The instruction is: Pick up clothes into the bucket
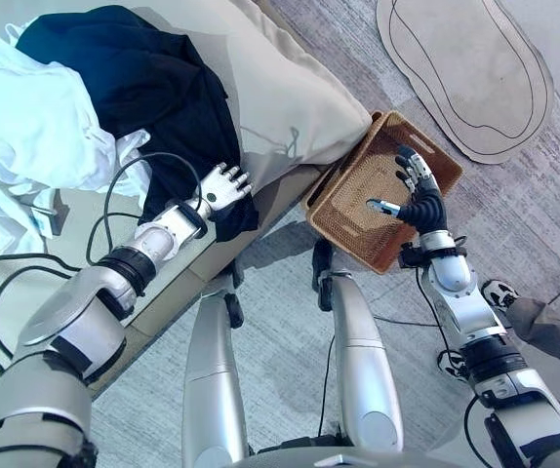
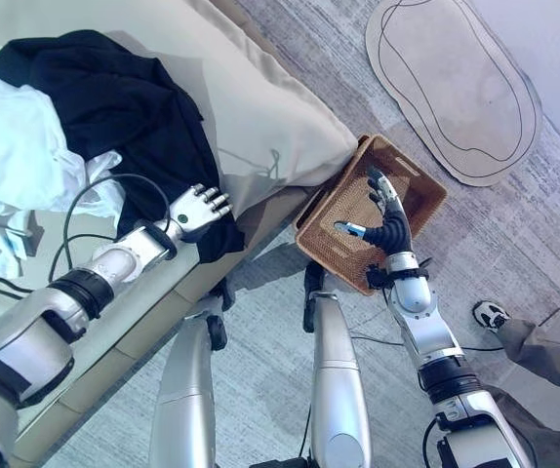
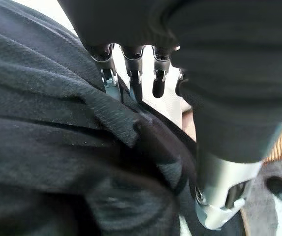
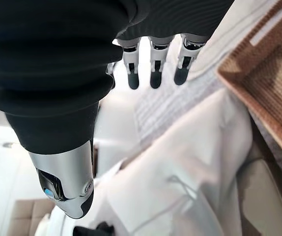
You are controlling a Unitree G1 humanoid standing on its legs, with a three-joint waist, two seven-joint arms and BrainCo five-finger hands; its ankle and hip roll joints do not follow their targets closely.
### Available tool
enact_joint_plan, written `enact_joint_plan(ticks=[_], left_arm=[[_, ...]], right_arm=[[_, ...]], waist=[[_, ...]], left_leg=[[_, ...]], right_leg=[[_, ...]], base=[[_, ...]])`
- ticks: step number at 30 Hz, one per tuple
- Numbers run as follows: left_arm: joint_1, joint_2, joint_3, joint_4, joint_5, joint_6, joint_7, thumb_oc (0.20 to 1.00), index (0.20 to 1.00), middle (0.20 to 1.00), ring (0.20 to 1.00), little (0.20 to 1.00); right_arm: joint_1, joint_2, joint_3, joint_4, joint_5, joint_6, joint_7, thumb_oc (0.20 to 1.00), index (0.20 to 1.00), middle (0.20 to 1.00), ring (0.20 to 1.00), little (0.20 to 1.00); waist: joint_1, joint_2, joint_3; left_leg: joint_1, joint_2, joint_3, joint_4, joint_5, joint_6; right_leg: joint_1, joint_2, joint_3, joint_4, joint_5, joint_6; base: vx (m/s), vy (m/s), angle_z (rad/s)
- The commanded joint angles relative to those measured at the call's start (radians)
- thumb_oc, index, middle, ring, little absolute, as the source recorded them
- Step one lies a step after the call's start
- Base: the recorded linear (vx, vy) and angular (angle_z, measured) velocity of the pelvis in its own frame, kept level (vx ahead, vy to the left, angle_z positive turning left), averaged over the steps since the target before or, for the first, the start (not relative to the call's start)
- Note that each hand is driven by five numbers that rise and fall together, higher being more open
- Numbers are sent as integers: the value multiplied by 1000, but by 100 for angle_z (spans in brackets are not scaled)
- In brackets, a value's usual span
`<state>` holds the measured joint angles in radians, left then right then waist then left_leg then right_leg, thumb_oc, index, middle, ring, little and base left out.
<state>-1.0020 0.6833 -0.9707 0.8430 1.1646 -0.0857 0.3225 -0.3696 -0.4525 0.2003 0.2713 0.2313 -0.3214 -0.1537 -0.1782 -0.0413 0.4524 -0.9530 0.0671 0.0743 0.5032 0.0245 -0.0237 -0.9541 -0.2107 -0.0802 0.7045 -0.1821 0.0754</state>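
A black garment (image 1: 134, 78) lies spread over the beige bed, beside a heap of white clothes (image 1: 26, 117). My left hand (image 1: 223, 185) rests on the black garment's lower edge near the bed's side, fingers straight and spread; up close its fingers (image 3: 133, 83) touch the dark cloth (image 3: 47, 128) without curling round it. A brown wicker basket (image 1: 353, 210) stands on the floor against the bed's corner. My right hand (image 1: 419, 190) hovers over the basket, open and holding nothing, with straight fingers (image 4: 153, 73) beside the basket's rim (image 4: 268, 73).
The bed's beige cover (image 1: 280, 97) lies between the clothes and the basket. An oval rug (image 1: 465, 68) is on the floor beyond the basket. A person's shoe (image 1: 500, 291) and trouser leg (image 1: 553, 331) are at the right, close to my right arm.
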Motion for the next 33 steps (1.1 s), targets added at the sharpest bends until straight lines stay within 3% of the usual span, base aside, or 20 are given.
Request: enact_joint_plan(ticks=[1,10,19,22,25,29,30,32,33], left_arm=[[14,3,-4,38,-1,-1,2,200,200,200,200,200],[33,2,6,56,-12,-4,-19,200,200,200,200,200],[69,-34,60,-32,-30,-10,-2,200,200,200,200,200],[103,-53,131,-100,-68,-3,7,200,200,200,200,200],[186,-47,265,-246,-132,-6,21,200,200,200,200,200],[351,-50,466,-528,-305,-85,-8,200,200,200,200,200],[434,-93,540,-625,-463,-157,-17,200,200,200,200,200],[462,-99,559,-644,-493,-161,-24,200,200,200,200,200],[492,-137,575,-735,-638,-224,-55,200,200,200,200,200]], right_arm=[[32,-44,33,-89,35,-52,24,1000,1000,1000,1000,1000],[37,-48,42,-80,38,-46,39,1000,1000,1000,1000,1000],[48,-33,44,-19,2,-32,20,1000,1000,1000,1000,1000],[59,-22,34,5,-24,-23,6,1000,1000,1000,1000,1000],[86,-9,9,29,-48,-11,-3,1000,1000,1000,1000,1000],[111,22,-25,92,-79,23,-7,1000,1000,1000,1000,1000],[107,45,-26,129,-77,36,-5,1000,1000,1000,1000,1000],[101,55,-21,153,-76,37,0,1000,1000,1000,1000,1000],[83,69,-6,186,-77,40,0,1000,1000,1000,1000,1000]], waist=[[-20,9,-94],[-14,12,-111],[18,18,-125],[38,19,-132],[62,25,-140],[99,29,-160],[108,28,-172],[107,28,-180],[116,27,-193]], left_leg=[[-14,26,-7,165,-169,17],[6,24,-6,144,-160,15],[178,8,-15,-14,-111,3],[265,-2,-19,-86,-91,-2],[362,-16,-28,-179,-54,-3],[489,-28,-36,-291,-30,-13],[539,-32,-33,-336,-16,-19],[558,-36,-33,-360,-2,-17],[601,-33,-29,-388,-1,-19]], right_leg=[[21,-36,27,-165,181,80],[38,-42,25,-184,188,84],[209,-60,-13,-302,216,96],[294,-69,-26,-361,233,103],[397,-84,-53,-438,257,108],[530,-90,-92,-529,275,119],[587,-91,-111,-575,289,121],[607,-90,-117,-600,303,121],[651,-88,-128,-627,310,124]], base=[[0,0,0],[0,0,0],[19,-15,2],[60,-32,11],[81,-39,11],[115,-43,17],[125,-24,17],[80,-11,12],[57,-10,11]])
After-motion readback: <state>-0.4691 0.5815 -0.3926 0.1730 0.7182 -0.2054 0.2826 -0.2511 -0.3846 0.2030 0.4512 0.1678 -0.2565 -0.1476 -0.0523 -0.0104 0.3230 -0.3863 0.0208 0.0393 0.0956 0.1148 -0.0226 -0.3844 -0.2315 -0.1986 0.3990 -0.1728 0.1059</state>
